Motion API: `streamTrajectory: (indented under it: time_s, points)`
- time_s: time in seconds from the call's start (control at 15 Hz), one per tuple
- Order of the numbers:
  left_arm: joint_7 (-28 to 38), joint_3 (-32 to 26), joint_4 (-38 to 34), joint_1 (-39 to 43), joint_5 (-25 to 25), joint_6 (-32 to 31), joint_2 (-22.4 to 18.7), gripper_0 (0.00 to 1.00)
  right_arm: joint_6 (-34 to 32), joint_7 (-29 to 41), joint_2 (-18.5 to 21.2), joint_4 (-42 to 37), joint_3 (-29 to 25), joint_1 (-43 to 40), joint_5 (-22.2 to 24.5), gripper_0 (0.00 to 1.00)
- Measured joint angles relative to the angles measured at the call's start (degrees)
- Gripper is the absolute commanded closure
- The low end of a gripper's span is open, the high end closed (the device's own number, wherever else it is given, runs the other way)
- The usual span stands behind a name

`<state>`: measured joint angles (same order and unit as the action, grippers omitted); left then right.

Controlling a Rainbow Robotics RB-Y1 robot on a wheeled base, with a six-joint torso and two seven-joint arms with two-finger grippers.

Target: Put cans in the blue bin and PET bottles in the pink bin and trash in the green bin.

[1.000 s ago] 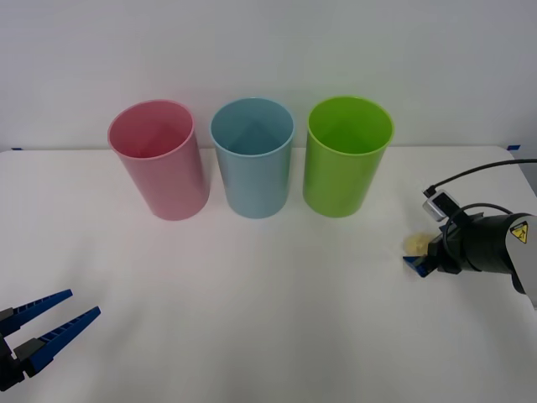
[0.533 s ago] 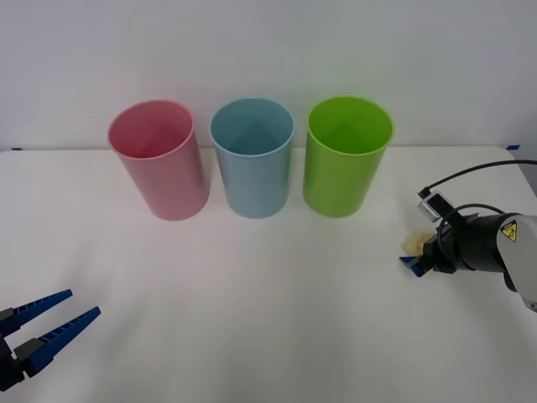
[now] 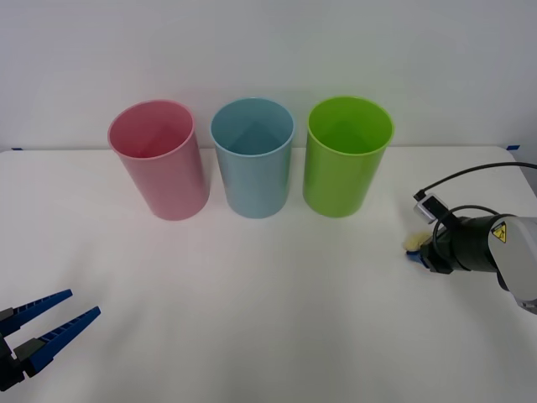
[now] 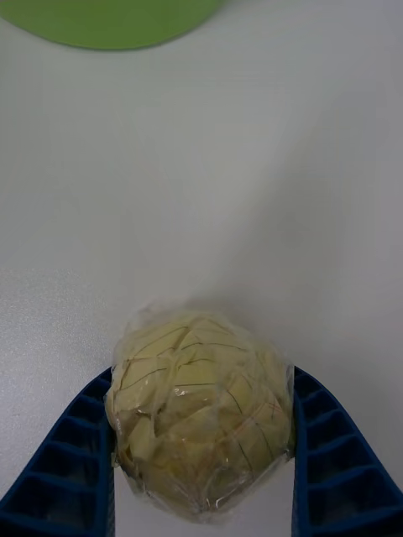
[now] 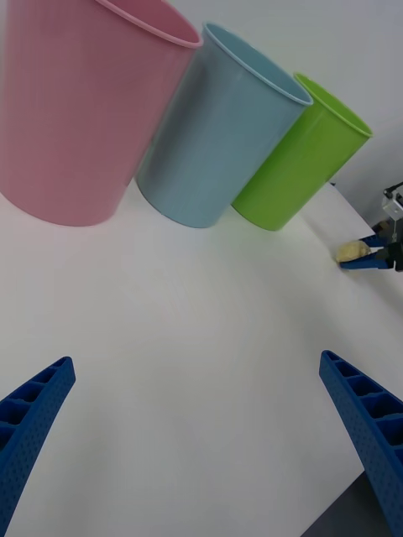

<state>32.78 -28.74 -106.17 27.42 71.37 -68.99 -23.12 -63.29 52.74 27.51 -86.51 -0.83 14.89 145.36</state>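
At the near left corner of the white desk [image 3: 252, 294], the left gripper [image 3: 52, 323] waits with its blue fingers spread wide and nothing between them. Along the far edge stand three upright bins in a row: the pink bin [image 3: 158, 159] on the left, the blue bin [image 3: 252, 157] in the middle just beside it, and the green bin [image 3: 347, 155] to the right of that. Toward the right edge of the desk, in front of and to the right of the green bin, the right gripper [image 3: 417, 252] sits low on the surface. In the right wrist view its two blue fingers [image 4: 67, 461] press against either side of the trash [image 4: 200, 409], a pale yellow lumpy wad wrapped in clear film that rests on the desk.
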Motion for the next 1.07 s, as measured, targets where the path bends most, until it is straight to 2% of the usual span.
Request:
streamTrajectory:
  time_s: [0.4,0.67,0.87,1.07]
  points:
    - [0.0,0.0,0.0,0.0,0.0,0.0,0.0,0.0,0.0,-0.2,0.0,-0.1,0.2,0.3,-1.5,1.0]
    - [0.0,0.0,0.0,0.0,0.0,0.0,0.0,0.0,0.0,-0.6,0.2,-3.1,0.0,-0.3,-3.9,1.0]
    - [0.0,0.0,0.0,0.0,0.0,0.0,0.0,0.0,-0.9,-0.6,1.5,-10.0,-0.7,-3.8,-5.6,1.0]
    - [0.0,0.0,0.0,0.0,0.0,0.0,0.0,0.0,-5.3,-0.7,2.0,-20.7,-4.9,-10.1,-8.5,1.0]
